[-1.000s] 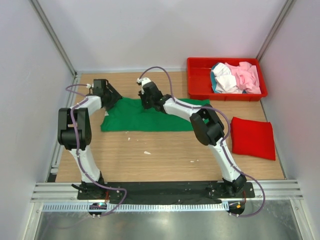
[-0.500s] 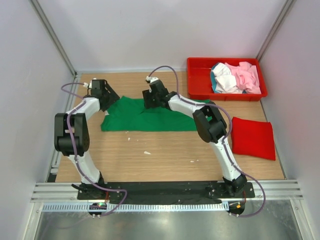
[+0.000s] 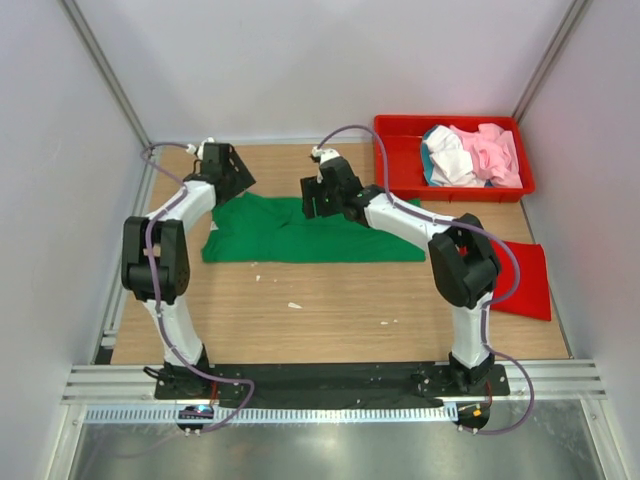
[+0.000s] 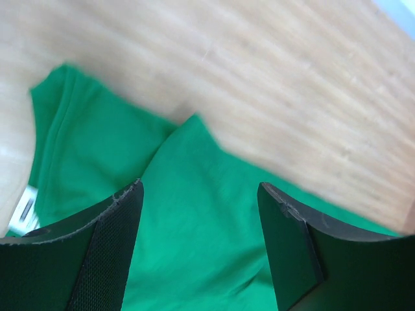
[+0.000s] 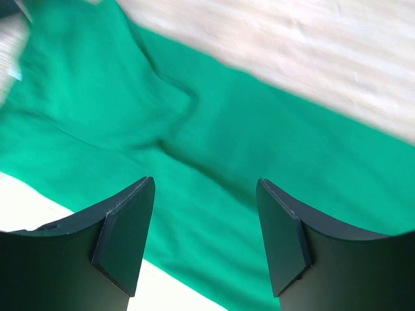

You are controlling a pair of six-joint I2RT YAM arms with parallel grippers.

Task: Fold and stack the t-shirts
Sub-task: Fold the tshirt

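Right end effector (image 3: 315,203) is opened off the green shirt (image 3: 300,235), left end effector (image 3: 235,180) open too, both empty; shirt is laid part-folded on the worktop (image 3: 330,300), red shirt (image 3: 522,282) is folded, others (image 3: 470,155) are left in tray (image 3: 395,170)

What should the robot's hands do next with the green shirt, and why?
Probably slide the right gripper toward the right end of the green shirt and lower to pinch it. It and the left gripper hang open and empty over the shirt's far edge, and the shirt lies in a long flat band, far wider than the folded red shirt, so a sideways fold seems due.
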